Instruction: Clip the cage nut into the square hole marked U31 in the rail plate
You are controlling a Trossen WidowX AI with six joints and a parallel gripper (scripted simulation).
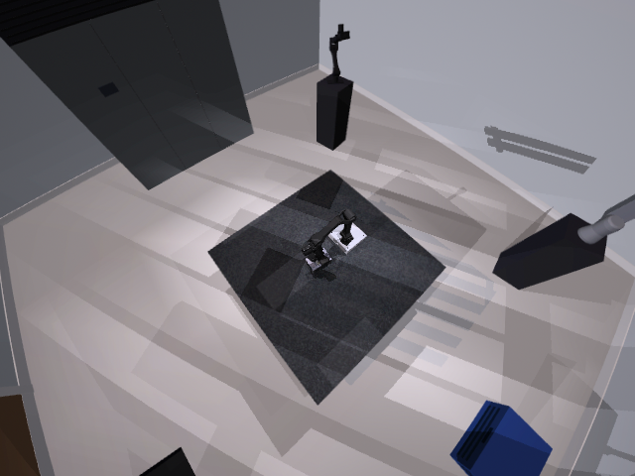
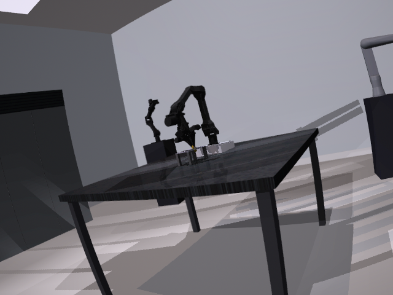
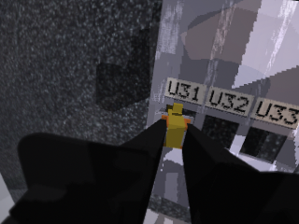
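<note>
The cage nut (image 3: 175, 135) (image 2: 193, 148) is yellow with orange edges in the wrist view. My gripper (image 3: 174, 128) is shut on it, with one dark fingertip at each side. The nut stands over the square hole marked U31 (image 3: 191, 113) and covers most of it, with dark slivers of the hole showing beside it. Whether its wings are through the hole is hidden. The rail plate (image 3: 184, 70) (image 1: 318, 265) is pale grey and raised on short feet. The U31 label (image 3: 183, 91) lies just behind the hole.
The holes U32 (image 3: 220, 131) and U33 (image 3: 263, 143) are right of the nut in the wrist view. The arm's base stands on a white block (image 1: 358, 238) (image 2: 228, 145) beside the rail plate, on the dark table (image 1: 327, 327) (image 2: 241, 168).
</note>
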